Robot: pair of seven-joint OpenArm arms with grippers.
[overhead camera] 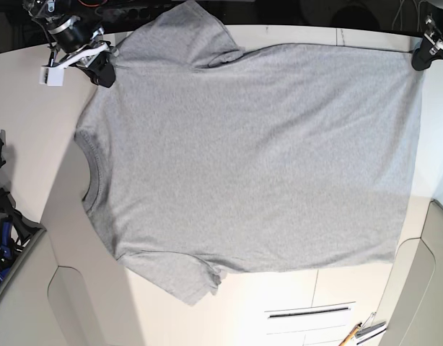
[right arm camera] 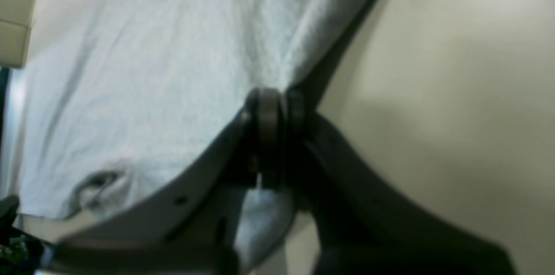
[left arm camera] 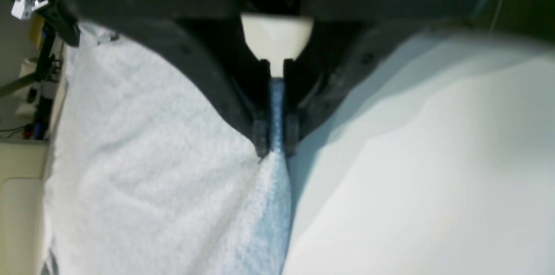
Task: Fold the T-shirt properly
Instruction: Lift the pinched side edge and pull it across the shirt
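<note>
The grey T-shirt (overhead camera: 250, 151) is held up by its far edge over the pale table (overhead camera: 34, 122), plain side up, ribbed neck (overhead camera: 90, 173) at the left and hem at the right. No lettering shows. My right gripper (overhead camera: 102, 72) is at the far left, shut on the shirt's far shoulder; in the right wrist view (right arm camera: 277, 108) the cloth (right arm camera: 143, 71) is pinched between its jaws. My left gripper (overhead camera: 421, 59) is at the far right, shut on the far hem corner; in the left wrist view (left arm camera: 277, 138) a fold of cloth (left arm camera: 143, 145) runs between its fingers.
One sleeve (overhead camera: 185, 277) hangs near the table's front edge, the other (overhead camera: 185, 36) reaches its far edge. A pencil and clip (overhead camera: 358, 333) lie at the bottom right. Dark tools (overhead camera: 1, 223) sit off the table's left edge.
</note>
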